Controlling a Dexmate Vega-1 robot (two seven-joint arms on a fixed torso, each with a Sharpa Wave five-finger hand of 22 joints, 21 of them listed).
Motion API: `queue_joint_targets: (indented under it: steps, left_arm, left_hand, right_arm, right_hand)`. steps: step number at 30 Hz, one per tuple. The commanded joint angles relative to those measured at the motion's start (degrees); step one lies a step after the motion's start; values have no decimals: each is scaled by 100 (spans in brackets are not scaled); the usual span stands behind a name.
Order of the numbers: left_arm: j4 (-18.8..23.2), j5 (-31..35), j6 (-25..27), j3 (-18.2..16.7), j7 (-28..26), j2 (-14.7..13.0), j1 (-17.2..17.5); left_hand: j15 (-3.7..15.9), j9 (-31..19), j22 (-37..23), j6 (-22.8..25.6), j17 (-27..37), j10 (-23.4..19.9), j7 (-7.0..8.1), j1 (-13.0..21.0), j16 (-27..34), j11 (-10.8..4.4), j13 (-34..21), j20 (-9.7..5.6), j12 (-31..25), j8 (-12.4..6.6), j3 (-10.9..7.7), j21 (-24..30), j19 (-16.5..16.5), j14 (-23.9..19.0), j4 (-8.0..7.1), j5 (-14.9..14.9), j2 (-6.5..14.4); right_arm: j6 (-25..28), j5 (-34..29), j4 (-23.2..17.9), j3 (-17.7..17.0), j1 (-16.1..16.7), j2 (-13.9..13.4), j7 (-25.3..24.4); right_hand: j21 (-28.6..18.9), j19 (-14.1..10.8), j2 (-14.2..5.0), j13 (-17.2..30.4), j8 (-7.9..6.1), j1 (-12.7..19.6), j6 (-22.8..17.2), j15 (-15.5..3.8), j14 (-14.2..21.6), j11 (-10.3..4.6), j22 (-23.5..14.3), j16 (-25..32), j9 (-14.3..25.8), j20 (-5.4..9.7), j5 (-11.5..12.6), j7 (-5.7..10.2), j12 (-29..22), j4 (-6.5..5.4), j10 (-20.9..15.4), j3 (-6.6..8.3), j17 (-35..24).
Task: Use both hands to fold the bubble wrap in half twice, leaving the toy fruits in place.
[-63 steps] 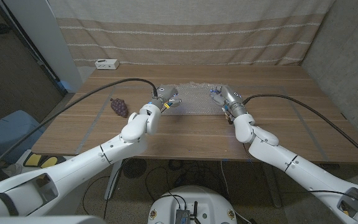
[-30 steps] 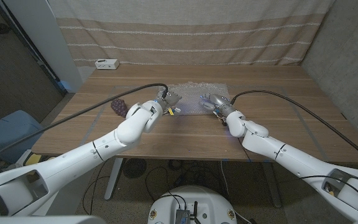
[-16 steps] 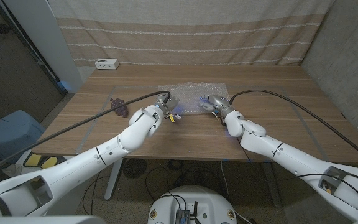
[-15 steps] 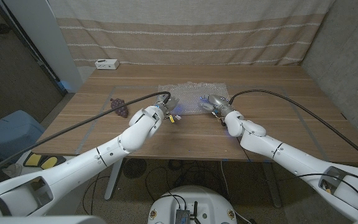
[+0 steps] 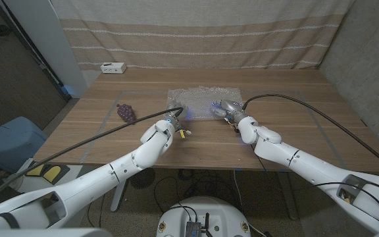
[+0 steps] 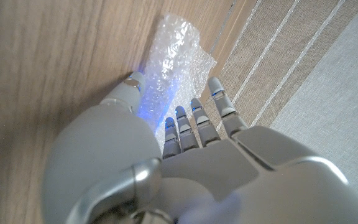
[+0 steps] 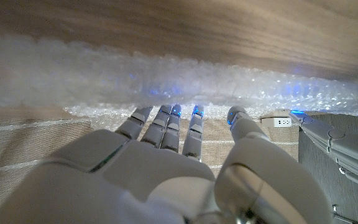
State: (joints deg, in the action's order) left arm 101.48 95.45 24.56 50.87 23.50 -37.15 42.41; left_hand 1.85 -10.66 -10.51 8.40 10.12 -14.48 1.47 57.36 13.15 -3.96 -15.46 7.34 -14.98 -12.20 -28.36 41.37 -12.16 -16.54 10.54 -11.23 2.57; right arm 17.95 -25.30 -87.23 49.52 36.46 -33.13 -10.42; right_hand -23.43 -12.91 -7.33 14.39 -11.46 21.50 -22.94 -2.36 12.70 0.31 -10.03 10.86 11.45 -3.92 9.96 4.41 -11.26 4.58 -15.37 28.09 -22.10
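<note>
On the wooden table (image 5: 288, 125), between both your hands, the bubble wrap (image 5: 199, 100) lies with its long axis across you. Your right hand (image 5: 225, 110) is at its near edge, fingers straight and slightly apart, holding nothing; your left hand (image 5: 174, 122) sits at its left end, fingers extended, empty. Purple toy grapes (image 5: 126, 112) rest well left.

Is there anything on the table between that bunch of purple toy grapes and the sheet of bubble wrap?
No. In the head view, only bare wood lies between the toy grapes and the bubble wrap. The left hand sits to the right of that stretch, at the wrap's left end.
</note>
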Motion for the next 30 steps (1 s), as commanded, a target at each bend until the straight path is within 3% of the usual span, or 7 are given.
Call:
queue_joint_targets:
  steps: [1, 4, 6, 9, 12, 17, 30]
  left_arm:
    - [-861, -48, 159, 218, -687, 312, -215]
    - [-1055, -188, 89, 317, -806, 346, -350]
    - [-1180, -327, -37, 389, -866, 360, -477]
    - [-1265, -415, -81, 486, -1031, 339, -594]
    - [-1331, -326, -92, 623, -1336, 266, -714]
    - [-1425, 141, -101, 885, -1852, 92, -957]
    - [-1499, 1137, -349, 1184, -2713, -281, -1546]
  left_hand:
    - [255, -26, -42, 491, 16, -390, 142, 868, 62, -71, 53, -130, -108, -106, -172, 173, -304, -416, 38, -168, 252]
    - [428, -35, -58, 1171, 33, -1002, 250, 1136, 230, -155, 96, -246, -295, -257, -94, 398, -648, -1038, -16, -213, 273]
    - [571, -50, -65, 2236, 16, -1833, 289, 1162, 328, -293, 143, -338, -537, -531, -127, 632, -939, -1621, -78, -261, 393]
    - [836, -49, -66, 3185, -6, -2814, 180, 1151, 477, -371, 233, -508, -747, -662, -420, 958, -1265, -2664, -132, -330, 733]
    - [948, -58, -52, 3749, -27, -3223, 236, 1126, 416, -482, 279, -586, -776, -712, -669, 1123, -1334, -3064, -117, -349, 757]
    - [1047, -70, -41, 4167, -26, -3308, 409, 1066, 322, -491, 296, -643, -714, -751, -834, 1228, -1346, -3234, -141, -348, 765]
    - [1094, -92, -31, 4279, -10, -3318, 616, 909, 49, -670, 215, -731, -641, -616, -996, 1216, -925, -3063, -197, -274, 771]
  right_arm:
    - [-147, 32, 126, -11, -80, 0, -6]
    - [-169, 48, 137, -22, -82, -2, -9]
    - [-182, 59, 137, -26, -85, -16, 12]
    - [-169, 62, 120, -35, -74, -28, 17]
    - [-138, 60, 120, -32, -78, -31, 43]
    - [-125, 70, 152, -18, -99, -27, 97]
    - [-84, -82, 180, 97, -173, -77, 216]
  right_hand:
    - [12, -49, 4, 7, -36, 5, -60, -52, 56, -1, -5, 26, 16, 2, 13, -12, -30, 33, -45, 18, 10]
    - [18, -54, 5, -1, -36, 1, -70, -48, 87, 2, -6, 38, 15, -7, 14, -9, -34, 39, -60, 17, 29]
    - [18, -65, 5, -5, -37, -1, -75, -42, 97, 10, -6, 40, 14, -10, 14, -20, -39, 42, -74, 17, 39]
    - [20, -78, 4, -12, -40, -7, -90, -45, 114, 10, -6, 46, 14, -19, 15, -19, -45, 45, -91, 16, 56]
    - [15, -122, -3, -24, -48, -21, -120, -46, 154, 32, -6, 62, 12, -40, 15, -33, -61, 43, -138, 13, 79]
    - [4, -238, -22, -56, -75, -54, -235, -29, 304, 38, -7, 111, 8, -71, 16, -55, -100, 44, -270, 12, 149]
    - [14, -389, -86, -114, -103, 3, -420, -60, 562, 34, -7, 173, -3, -90, 27, -99, -153, 125, -516, 70, 293]
